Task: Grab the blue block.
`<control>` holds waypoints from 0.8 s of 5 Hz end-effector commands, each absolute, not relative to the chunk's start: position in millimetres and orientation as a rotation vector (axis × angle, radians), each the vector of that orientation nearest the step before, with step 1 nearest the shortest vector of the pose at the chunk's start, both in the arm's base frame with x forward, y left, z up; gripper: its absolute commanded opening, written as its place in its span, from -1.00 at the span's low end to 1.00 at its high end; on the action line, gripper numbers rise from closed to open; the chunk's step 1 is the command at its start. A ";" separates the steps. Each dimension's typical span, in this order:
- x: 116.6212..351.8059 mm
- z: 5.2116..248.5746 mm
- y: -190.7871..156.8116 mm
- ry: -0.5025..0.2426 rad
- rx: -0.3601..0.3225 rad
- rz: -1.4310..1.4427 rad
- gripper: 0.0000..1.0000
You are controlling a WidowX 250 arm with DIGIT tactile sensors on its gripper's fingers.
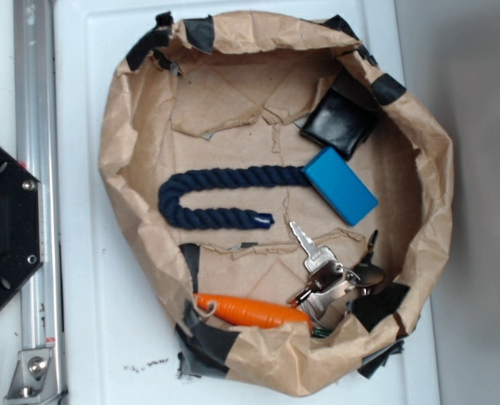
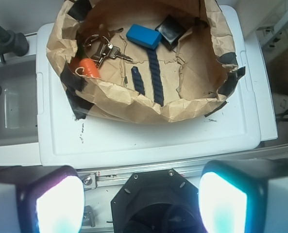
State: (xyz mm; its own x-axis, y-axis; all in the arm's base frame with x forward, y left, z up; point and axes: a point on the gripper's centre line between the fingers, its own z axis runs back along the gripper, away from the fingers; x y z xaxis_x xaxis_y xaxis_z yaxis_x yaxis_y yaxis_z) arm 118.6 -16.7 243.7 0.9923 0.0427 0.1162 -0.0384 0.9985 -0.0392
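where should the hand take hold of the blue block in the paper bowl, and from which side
Probably from above, closing across the short width of the blue block. It lies flat with long parallel sides; the wallet and rope crowd one end, while its long sides look clearer. The hand is open.

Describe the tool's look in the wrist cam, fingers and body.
The tool shows two blocky fingers at the bottom edge: dark grey casings with flat pads glowing pale teal-white. Between them sits a black octagonal plate with small silver screws. No cables or markings on the fingers are visible.
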 end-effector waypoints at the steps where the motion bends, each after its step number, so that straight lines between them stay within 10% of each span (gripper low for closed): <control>1: 118.6 243.7 -16.7 -0.117 -0.037 0.041 1.00; 4: 266.7 147.5 -25.5 -0.154 0.065 -0.382 1.00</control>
State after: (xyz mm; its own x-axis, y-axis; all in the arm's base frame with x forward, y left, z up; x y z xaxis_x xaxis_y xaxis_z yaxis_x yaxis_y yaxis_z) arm 260.4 -21.1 131.2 0.9217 -0.3805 0.0758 0.3751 0.9238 0.0770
